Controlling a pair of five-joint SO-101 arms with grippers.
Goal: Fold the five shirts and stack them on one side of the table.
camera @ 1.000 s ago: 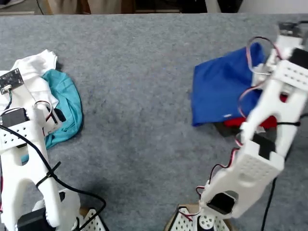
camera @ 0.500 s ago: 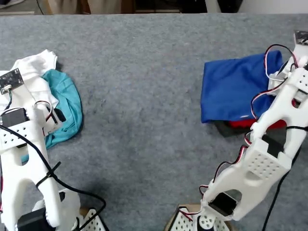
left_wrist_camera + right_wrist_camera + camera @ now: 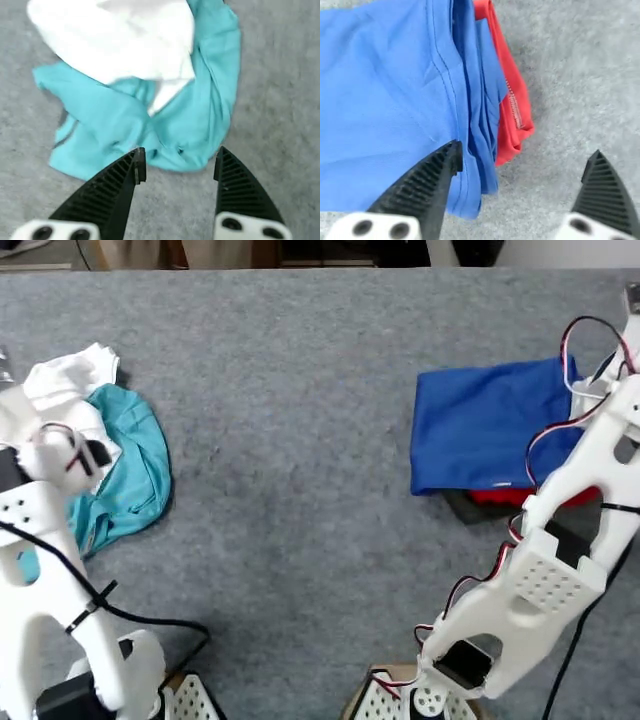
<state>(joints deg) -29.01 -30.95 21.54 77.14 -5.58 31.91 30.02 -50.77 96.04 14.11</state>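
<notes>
A folded blue shirt [image 3: 487, 426] lies at the table's right side on top of a red shirt [image 3: 520, 496] and a dark one [image 3: 468, 506]. In the right wrist view my right gripper [image 3: 525, 172] hangs open over the blue shirt [image 3: 385, 100] and the red shirt's edge [image 3: 507, 95], holding nothing. At the left side a crumpled teal shirt [image 3: 130, 475] lies partly under a white shirt [image 3: 65, 385]. My left gripper [image 3: 179, 162] is open just above the teal shirt [image 3: 195, 120], with the white shirt [image 3: 130, 42] beyond it.
Grey felt [image 3: 290, 440] covers the table, with a wide bare stretch between the two piles. The right arm [image 3: 560, 540] reaches over the stack from the near edge; the left arm [image 3: 45, 570] stands at the near left.
The blue shirt was carried right and let down onto the red shirt; the right gripper has let go. The left arm has risen a little over the teal and white shirts.
</notes>
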